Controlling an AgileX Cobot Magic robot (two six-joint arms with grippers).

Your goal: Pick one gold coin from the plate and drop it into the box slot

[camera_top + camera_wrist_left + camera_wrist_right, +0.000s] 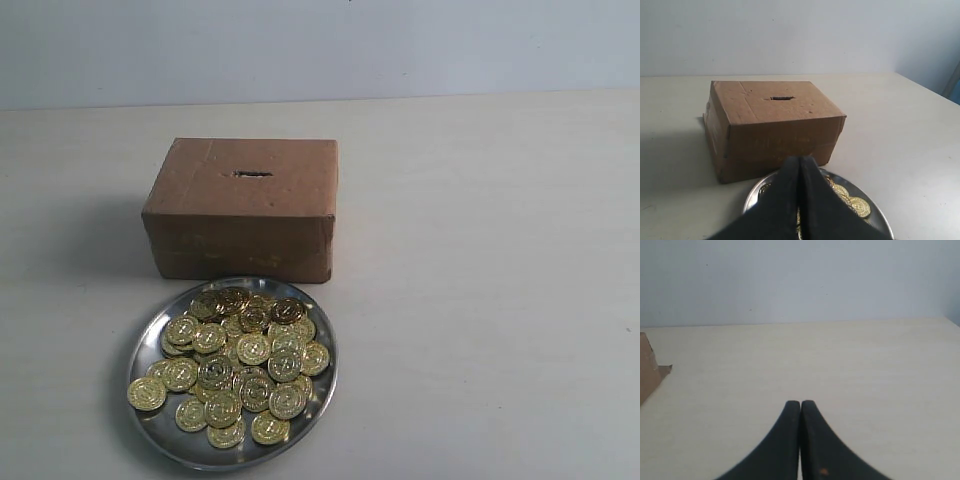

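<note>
Unclench the empty left end effector (800, 161), leave the right end effector (800, 404) clenched, pinch the isolated near-left coin (146, 394) on the plate (150, 335).

I am looking along the right end effector (800, 406), and its two dark fingers (787, 445) are pressing flat against each other right up to the tips. The pale counter (850, 365) is stretching away beyond them. A corner of the brown box (646, 370) is poking in at one edge of my picture, well apart from the fingertips. A plain light wall (800, 280) is rising behind the counter's far edge.
</note>
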